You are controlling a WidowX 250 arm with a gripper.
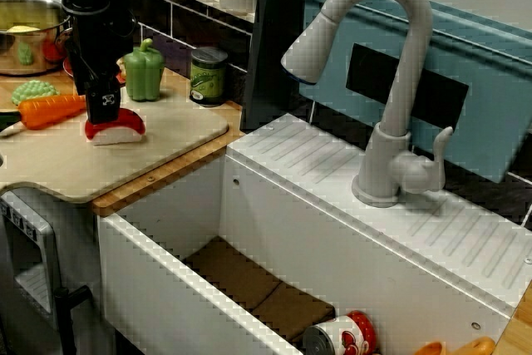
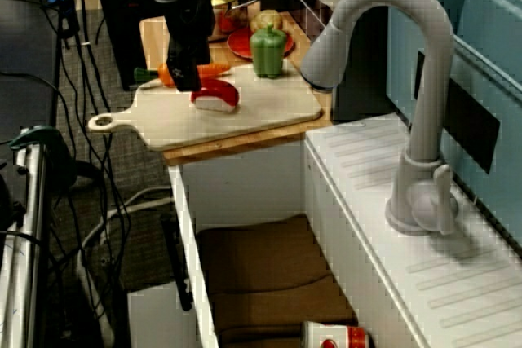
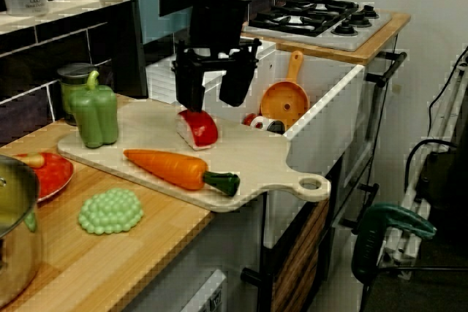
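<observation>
The pincer (image 3: 212, 99) hangs with jaws wide over the cutting board (image 3: 256, 158) on the worktop. The red-and-white toy piece (image 3: 199, 128) lies directly beneath it, almost touching, and the carrot (image 3: 172, 167) lies just beside the piece, on its far side in the view from the stove end.

arm (image 3: 219, 5): vertical | claw (image 3: 213, 103): pointing straight down | jaws: spread apart

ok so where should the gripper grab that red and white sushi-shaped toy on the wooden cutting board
Probably across the narrow width of the red and white sushi-shaped toy, coming straight down from above. It lies low and flat on the wooden cutting board, its sides free, and the open black gripper hangs over it.
</observation>
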